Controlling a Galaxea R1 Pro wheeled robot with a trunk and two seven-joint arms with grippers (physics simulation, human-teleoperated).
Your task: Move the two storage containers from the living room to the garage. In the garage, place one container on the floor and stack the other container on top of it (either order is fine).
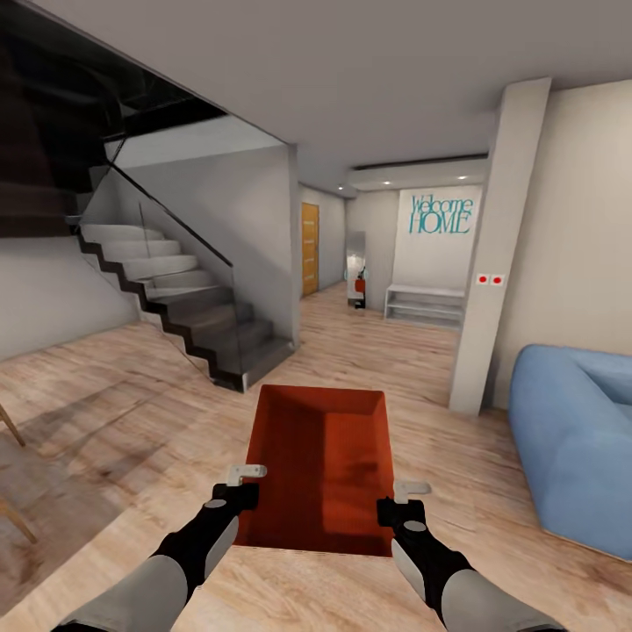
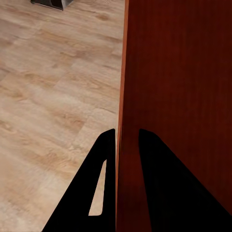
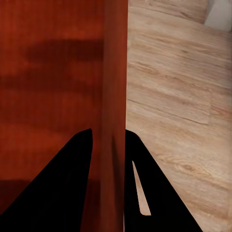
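Note:
One orange-red open-top storage container (image 1: 320,465) hangs level in front of me above the living room's light wood-plank floor (image 1: 132,412). My left gripper (image 1: 244,481) is shut on its left wall and my right gripper (image 1: 402,497) on its right wall. In the left wrist view the black fingers (image 2: 104,164) straddle the thin red wall (image 2: 169,96), with the left gripper (image 2: 126,133) closed on it. The right wrist view shows the right gripper (image 3: 108,131) clamped on the container wall (image 3: 113,72) in the same way. The garage is out of view.
A staircase (image 1: 202,325) with a glass balustrade rises at the left. A white pillar (image 1: 496,263) and a blue sofa (image 1: 570,439) stand at the right. Ahead, a hallway leads to a wooden door (image 1: 310,248) and a white bench (image 1: 426,305). Chair legs (image 1: 13,474) are at the far left.

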